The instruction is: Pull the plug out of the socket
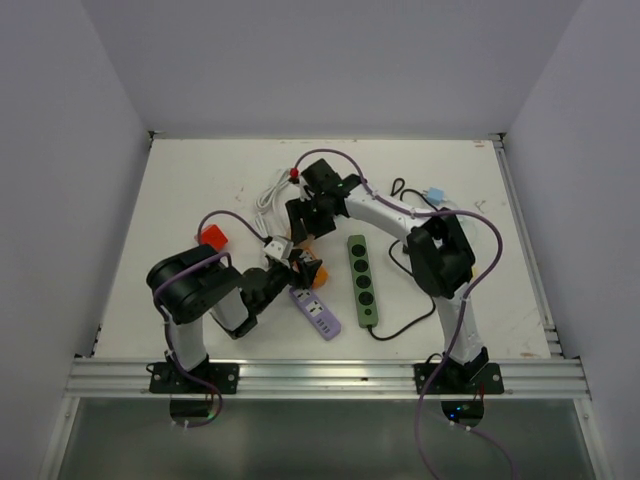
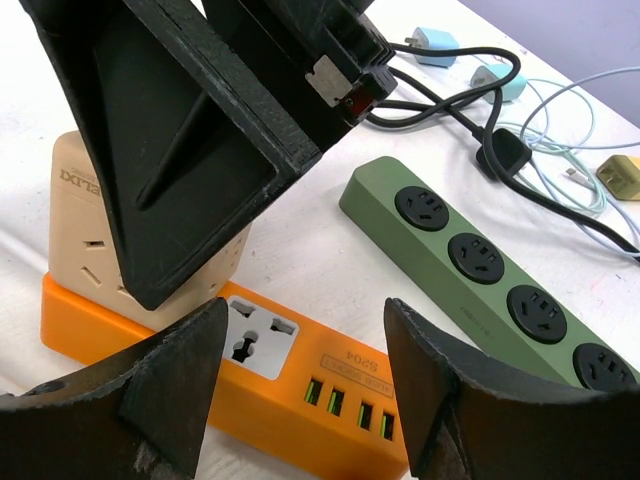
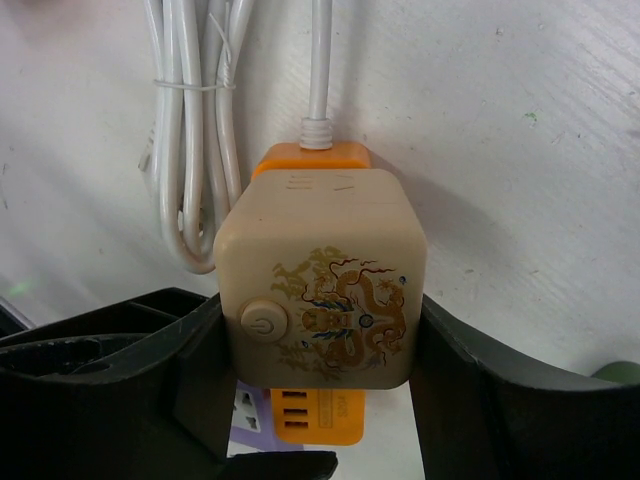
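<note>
Right hand (image 3: 320, 385) clamps the cube plug (image 3: 320, 270) — rigid, probably slick — by its flanks; left hand (image 2: 305, 390) gapes astride the socket (image 2: 340, 405).

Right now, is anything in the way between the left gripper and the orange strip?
Nothing visible is. The left gripper is open, with the orange strip right ahead of it. The right gripper clamps the beige cube farther along the strip, beside that path, not across it.
</note>
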